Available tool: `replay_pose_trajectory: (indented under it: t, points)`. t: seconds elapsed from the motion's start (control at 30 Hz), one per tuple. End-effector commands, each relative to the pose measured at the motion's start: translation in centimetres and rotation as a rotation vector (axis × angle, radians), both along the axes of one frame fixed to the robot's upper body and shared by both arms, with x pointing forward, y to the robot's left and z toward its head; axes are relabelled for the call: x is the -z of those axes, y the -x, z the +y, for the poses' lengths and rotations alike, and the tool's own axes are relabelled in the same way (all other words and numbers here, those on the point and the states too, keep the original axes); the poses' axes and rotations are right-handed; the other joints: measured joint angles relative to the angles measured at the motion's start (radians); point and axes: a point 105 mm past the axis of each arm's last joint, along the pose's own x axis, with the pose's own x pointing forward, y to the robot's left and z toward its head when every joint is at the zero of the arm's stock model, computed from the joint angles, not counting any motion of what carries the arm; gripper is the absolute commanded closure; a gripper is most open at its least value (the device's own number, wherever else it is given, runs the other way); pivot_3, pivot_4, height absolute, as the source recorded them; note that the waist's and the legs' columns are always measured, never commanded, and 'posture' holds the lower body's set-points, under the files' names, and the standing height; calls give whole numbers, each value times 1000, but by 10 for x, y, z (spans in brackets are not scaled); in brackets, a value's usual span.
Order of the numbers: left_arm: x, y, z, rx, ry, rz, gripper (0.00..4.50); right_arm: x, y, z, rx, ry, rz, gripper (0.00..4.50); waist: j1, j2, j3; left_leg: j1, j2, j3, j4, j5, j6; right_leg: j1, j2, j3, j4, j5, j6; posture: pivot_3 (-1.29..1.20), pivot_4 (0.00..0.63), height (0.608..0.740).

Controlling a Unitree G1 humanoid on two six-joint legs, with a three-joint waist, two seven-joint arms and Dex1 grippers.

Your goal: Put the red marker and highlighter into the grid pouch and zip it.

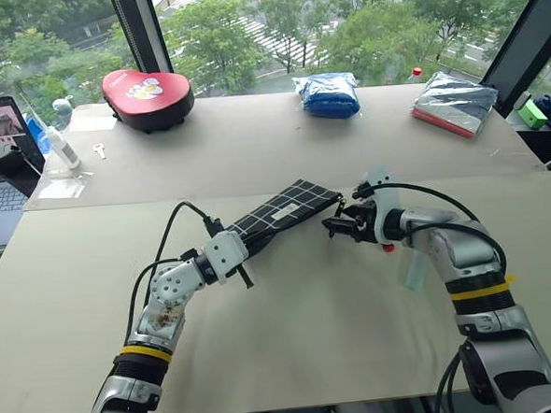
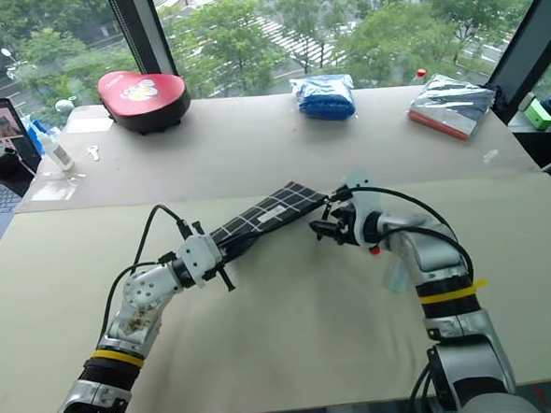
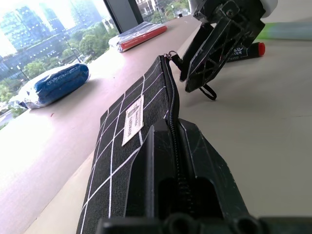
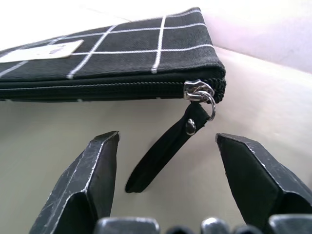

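So here's where I'm at: my left gripper point(image 1: 242, 261) is clamped tight on one end of the grid pouch point(image 1: 285, 211), pinching it right along the zipper line, which lifts that end off the table point(image 1: 294, 355). The pouch sits around the middle of the table, running diagonally toward the far right corner. My right gripper point(image 4: 165, 161) has its fingers spread apart, nothing in them, with the black zipper pull point(image 4: 165, 153) dangling between them but not touching either one.

The zipper looks closed all the way to that end, so it has to be opened first. The red marker point(image 3: 246, 50) and the highlighter point(image 3: 287, 32) are both lying on the table just behind my right wrist, toward the right edge, so not in the pouch yet.

Handling-wise, I'd guess the pouch is light, floppy fabric that'll sag and twist unless it's anchored. The pull tab is a thin soft strap, so it'll probably swing away. I'd pinch it up near the metal ring.

There's a small white label point(image 3: 132, 119) on the pouch, but I can't read the print on it.
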Motion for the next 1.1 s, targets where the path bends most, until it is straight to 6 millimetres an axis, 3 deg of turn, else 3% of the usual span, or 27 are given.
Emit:
replay_pose_trajectory:
  t: [0.03,0.2,0.4,0.87,1.1]
  points:
    - [-11,1,1,-16,39,-33,4500,-23,-2,8,-56,-32,-84,2818,-1,0,0,0,0,0,0,0,0,0,0,0,0,0,0,0,150,740]
    - [-10,1,-1,-23,45,-31,4500,-24,7,17,-126,-38,-77,4423,-1,0,0,0,0,0,0,0,0,0,0,0,0,0,0,0,150,740]
    - [-11,0,-5,-19,51,-34,4500,-18,22,29,-234,-9,-51,4471,-1,0,0,0,0,0,0,0,0,0,0,0,0,0,0,0,150,740]
    - [-16,-7,-11,-4,65,-37,4500,-23,67,108,-597,-30,-68,4471,-4,0,0,0,0,-1,0,0,-1,0,0,0,0,0,0,0,150,740]
    - [-17,-8,-11,0,63,-38,4500,-36,57,119,-540,-126,-68,4471,-5,0,0,0,0,-1,0,1,-2,0,0,0,0,0,0,0,150,740]
